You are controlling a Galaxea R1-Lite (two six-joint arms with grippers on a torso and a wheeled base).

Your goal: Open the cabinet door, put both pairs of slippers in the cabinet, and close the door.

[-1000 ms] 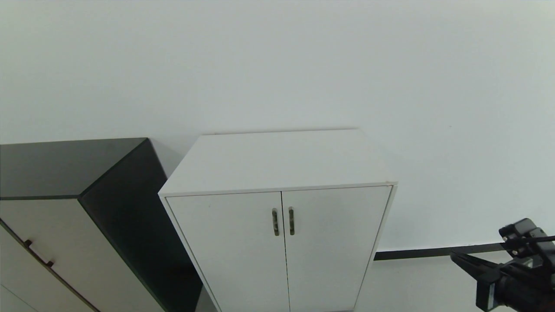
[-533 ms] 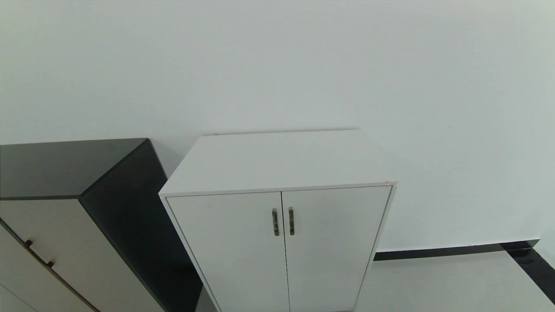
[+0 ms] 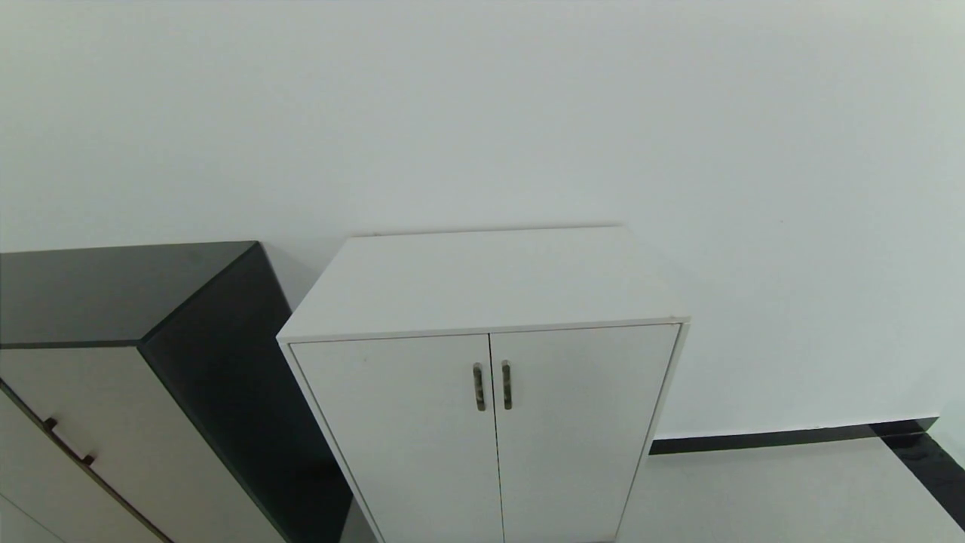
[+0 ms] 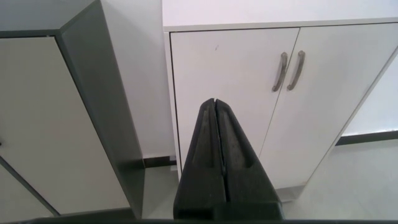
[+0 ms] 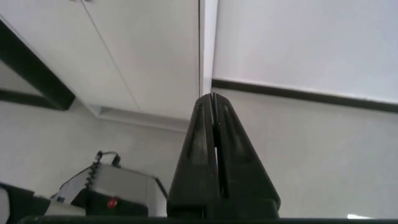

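Note:
The white cabinet (image 3: 482, 362) stands against the wall with both doors closed. Two metal handles (image 3: 492, 385) sit side by side at the seam between the doors. In the left wrist view the same cabinet (image 4: 249, 81) faces me with its handles (image 4: 288, 70) to one side. My left gripper (image 4: 214, 102) is shut with nothing in it, held some way back from the left door. My right gripper (image 5: 213, 98) is shut and empty, low down by the cabinet's right bottom corner (image 5: 205, 81).
A dark cabinet (image 3: 136, 362) with pale doors stands close on the left of the white one. Pale floor (image 3: 784, 490) lies to the right, edged by a black skirting strip (image 3: 791, 436). A grey device with cables (image 5: 106, 186) sits low in the right wrist view.
One second ago the right arm's camera and gripper showed at the head view's lower right edge; it dropped out of that view half a second ago. The cabinet has not changed.

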